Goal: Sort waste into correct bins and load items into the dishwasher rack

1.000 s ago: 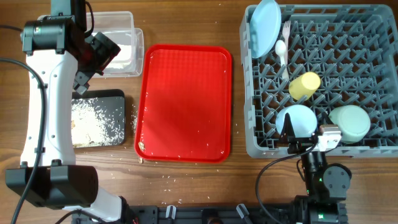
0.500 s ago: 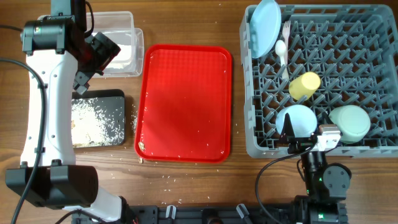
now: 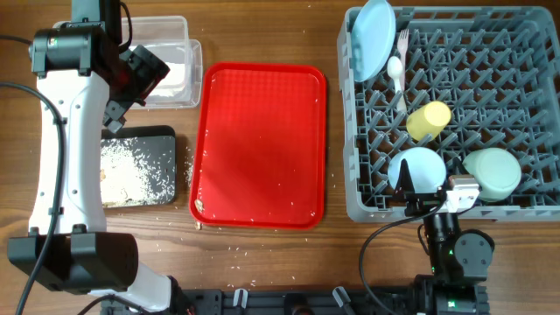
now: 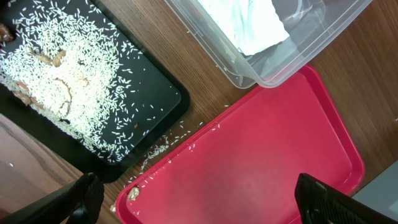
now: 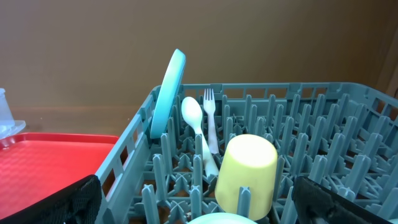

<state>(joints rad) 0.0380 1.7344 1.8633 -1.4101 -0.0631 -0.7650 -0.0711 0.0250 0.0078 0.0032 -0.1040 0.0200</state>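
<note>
**Both grippers wide and empty, dishes racked**

The left gripper (image 4: 205, 200), jaws wide, holds nothing near the red tray (image 4: 261, 162). Upper frame: the tub (image 4: 292, 68) holds a soft, light napkin (image 4: 249, 25). Upper left: the black tray (image 4: 168, 99) holds loose rice (image 4: 62, 81). The right gripper (image 5: 208, 208), wide and empty, faces the rack (image 5: 323, 124): plate (image 5: 166, 93) on edge, spoon (image 5: 191, 115), fork (image 5: 210, 118), cup (image 5: 247, 168), bowls (image 3: 420, 166). The plate is probably stiff and slick; take its rim.

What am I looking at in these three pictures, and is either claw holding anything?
Two robot arms work at a wooden table. One picture looks down from above; the other two come from cameras on each wrist. The left gripper hangs open near the red tray, black tray of rice and clear tub holding a napkin. The right gripper, also open, faces the grey rack, which holds a plate, fork, spoon, yellow cup, blue bowl and green bowl. Nothing is held.
</note>
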